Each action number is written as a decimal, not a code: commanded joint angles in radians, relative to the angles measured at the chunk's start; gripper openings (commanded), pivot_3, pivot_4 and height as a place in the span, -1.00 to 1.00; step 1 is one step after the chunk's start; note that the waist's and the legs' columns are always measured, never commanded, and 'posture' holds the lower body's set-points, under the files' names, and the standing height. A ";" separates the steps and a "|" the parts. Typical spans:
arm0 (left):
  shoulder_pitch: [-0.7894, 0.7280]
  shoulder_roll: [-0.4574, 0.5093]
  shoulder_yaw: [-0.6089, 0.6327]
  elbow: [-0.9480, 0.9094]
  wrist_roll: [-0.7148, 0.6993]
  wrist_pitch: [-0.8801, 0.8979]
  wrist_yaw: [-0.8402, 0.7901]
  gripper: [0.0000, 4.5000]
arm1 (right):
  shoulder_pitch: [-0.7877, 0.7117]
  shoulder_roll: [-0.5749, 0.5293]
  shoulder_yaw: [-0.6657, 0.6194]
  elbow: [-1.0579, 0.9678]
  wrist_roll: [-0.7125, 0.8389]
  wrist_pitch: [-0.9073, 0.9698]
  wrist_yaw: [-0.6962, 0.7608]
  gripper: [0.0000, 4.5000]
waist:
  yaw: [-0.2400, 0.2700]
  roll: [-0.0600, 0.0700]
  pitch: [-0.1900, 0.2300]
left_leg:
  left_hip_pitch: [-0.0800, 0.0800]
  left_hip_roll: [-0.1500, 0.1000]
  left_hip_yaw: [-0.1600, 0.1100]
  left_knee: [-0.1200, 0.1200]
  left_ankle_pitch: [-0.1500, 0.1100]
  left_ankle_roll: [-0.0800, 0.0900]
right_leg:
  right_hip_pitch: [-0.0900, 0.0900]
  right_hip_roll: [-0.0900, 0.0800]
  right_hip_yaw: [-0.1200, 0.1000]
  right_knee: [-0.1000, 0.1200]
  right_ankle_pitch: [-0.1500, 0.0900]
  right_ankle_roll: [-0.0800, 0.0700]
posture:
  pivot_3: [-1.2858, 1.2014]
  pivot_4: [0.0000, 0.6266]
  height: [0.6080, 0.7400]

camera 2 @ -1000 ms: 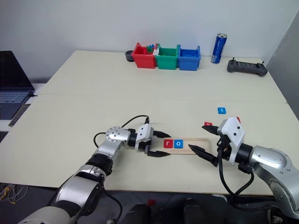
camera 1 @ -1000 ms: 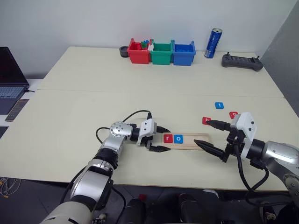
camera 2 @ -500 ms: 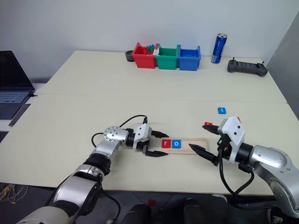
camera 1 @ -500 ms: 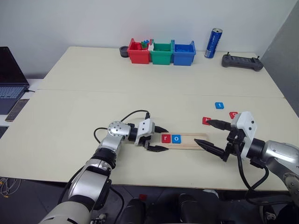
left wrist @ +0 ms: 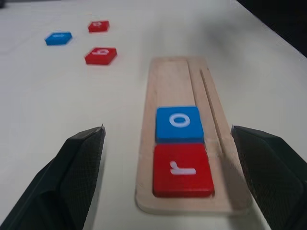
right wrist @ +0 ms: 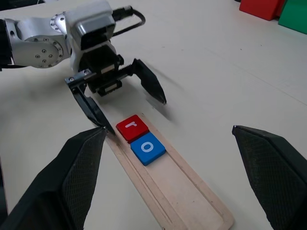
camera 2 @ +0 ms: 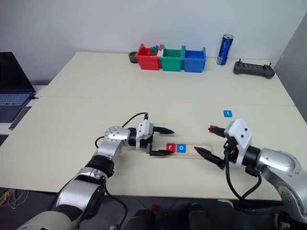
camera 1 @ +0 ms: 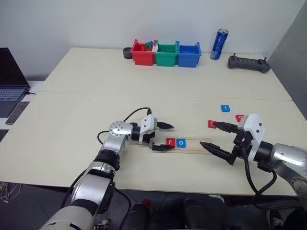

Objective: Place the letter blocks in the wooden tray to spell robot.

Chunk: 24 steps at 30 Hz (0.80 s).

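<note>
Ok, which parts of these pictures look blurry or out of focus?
Left wrist view: the red r tile and blue o tile are fairly sharp, the far loose tiles soft. Right wrist view: the bins at the top edge are blurred.

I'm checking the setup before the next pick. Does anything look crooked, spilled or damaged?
Nothing stands out. The red r and blue o lie flat and square in the wooden tray, side by side at one end. Three loose tiles lie flat on the table beyond it.
</note>
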 commanded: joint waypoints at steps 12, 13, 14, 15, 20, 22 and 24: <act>0.210 0.043 0.025 -0.360 -0.091 0.148 0.069 0.98 | 0.072 0.002 -0.068 -0.002 -0.032 -0.058 -0.004 1.00 | 0.002 0.000 0.000 | 0.000 0.000 0.000 0.000 0.000 0.000 | 0.000 0.000 0.000 0.000 0.000 0.000 | 0.03 -0.52 1.00; 0.216 0.042 0.023 -0.368 -0.091 0.151 0.075 0.98 | 0.074 0.004 -0.069 0.001 -0.034 -0.062 -0.006 1.00 | 0.002 0.000 0.000 | 0.000 0.000 0.000 0.000 0.000 0.000 | 0.000 0.000 0.000 0.000 0.000 0.000 | 0.03 -0.52 1.00; 0.220 0.042 0.022 -0.370 -0.090 0.151 0.081 0.98 | 0.075 0.006 -0.070 0.002 -0.036 -0.064 -0.009 1.00 | 0.002 0.000 0.000 | 0.000 0.000 0.000 0.000 0.000 0.000 | 0.000 0.000 0.000 0.000 0.000 0.000 | 0.03 -0.52 1.00; 0.220 0.040 0.019 -0.370 -0.087 0.149 0.087 0.98 | 0.077 0.008 -0.072 0.005 -0.038 -0.067 -0.008 1.00 | 0.003 0.000 0.000 | 0.000 0.000 0.000 0.000 0.000 0.000 | 0.000 0.000 0.000 0.000 0.000 0.000 | 0.03 -0.52 1.00; 0.194 0.039 0.017 -0.343 -0.082 0.141 0.097 0.98 | 0.095 0.005 -0.081 0.009 -0.043 -0.077 0.000 1.00 | 0.004 0.000 0.000 | 0.000 0.000 0.000 0.000 0.000 0.000 | 0.000 0.000 0.000 0.000 0.000 0.000 | 0.03 -0.52 1.00; 0.180 0.038 0.016 -0.326 -0.081 0.135 0.092 0.98 | 0.101 0.002 -0.084 0.010 -0.045 -0.079 0.000 1.00 | 0.005 0.000 0.000 | 0.000 0.000 0.000 0.000 0.000 0.000 | 0.000 0.000 0.000 0.000 0.000 0.000 | 0.03 -0.52 1.00; 0.171 0.032 0.010 -0.314 -0.079 0.128 0.089 0.98 | 0.105 0.002 -0.092 0.013 -0.046 -0.080 -0.002 1.00 | 0.005 0.000 0.000 | 0.000 0.000 0.000 0.000 0.000 0.000 | 0.000 0.000 0.000 0.000 0.000 0.000 | 0.03 -0.52 1.00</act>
